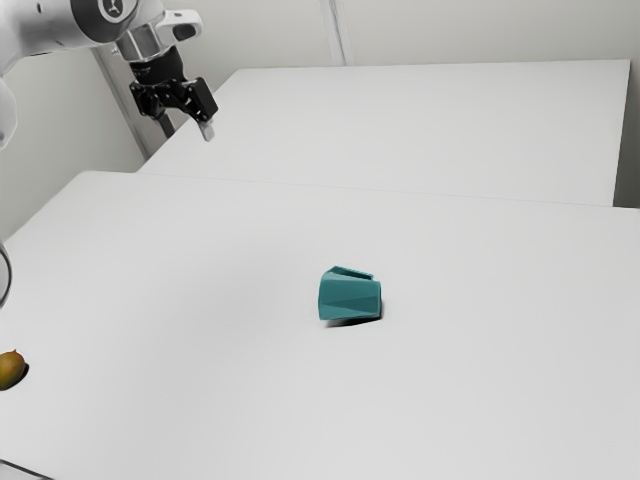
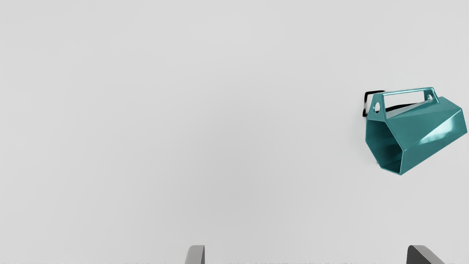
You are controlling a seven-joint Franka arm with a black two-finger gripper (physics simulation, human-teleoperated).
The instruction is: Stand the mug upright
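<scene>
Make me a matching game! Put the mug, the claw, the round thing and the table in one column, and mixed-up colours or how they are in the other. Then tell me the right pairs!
Things:
1. mug
2. claw
3. round thing
4. table

Clues:
A. open, holding nothing
B. flat and white
C. teal, lying on its side
D. golden-orange, at the exterior view's left edge

Right pairs: 1-C, 2-A, 3-D, 4-B
</scene>
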